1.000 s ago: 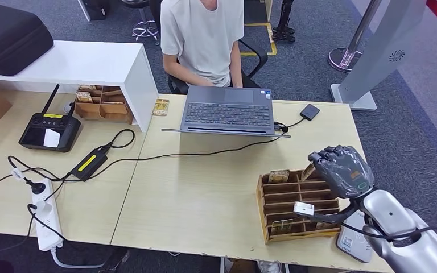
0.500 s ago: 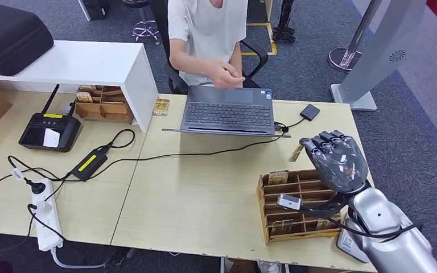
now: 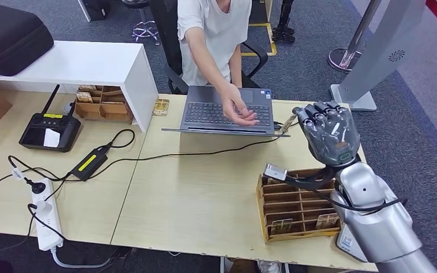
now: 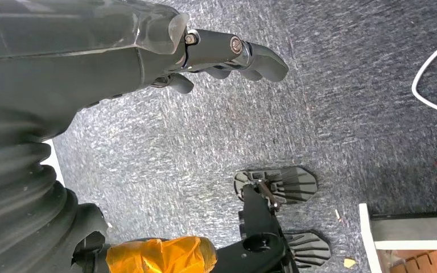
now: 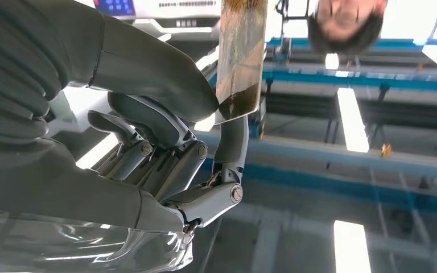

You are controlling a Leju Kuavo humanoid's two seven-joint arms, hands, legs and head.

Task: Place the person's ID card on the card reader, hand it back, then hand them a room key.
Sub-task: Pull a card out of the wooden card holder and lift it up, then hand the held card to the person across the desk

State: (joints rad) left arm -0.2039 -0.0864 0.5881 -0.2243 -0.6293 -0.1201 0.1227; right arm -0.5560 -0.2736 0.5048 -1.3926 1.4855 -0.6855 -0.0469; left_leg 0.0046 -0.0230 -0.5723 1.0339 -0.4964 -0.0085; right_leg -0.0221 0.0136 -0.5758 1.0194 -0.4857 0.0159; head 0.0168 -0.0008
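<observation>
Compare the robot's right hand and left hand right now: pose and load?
The right hand is raised over the desk near the laptop, while the left hand hangs low over grey carpet. The right hand pinches a card between thumb and a finger; the left hand holds nothing, its fingers loosely extended. The right hand faces the person's outstretched hand; the left is near no one. Both are dark, many-fingered hands.

Head view high above desk [image 3: 205,187], left wrist facing floor, right wrist facing ceiling
</observation>
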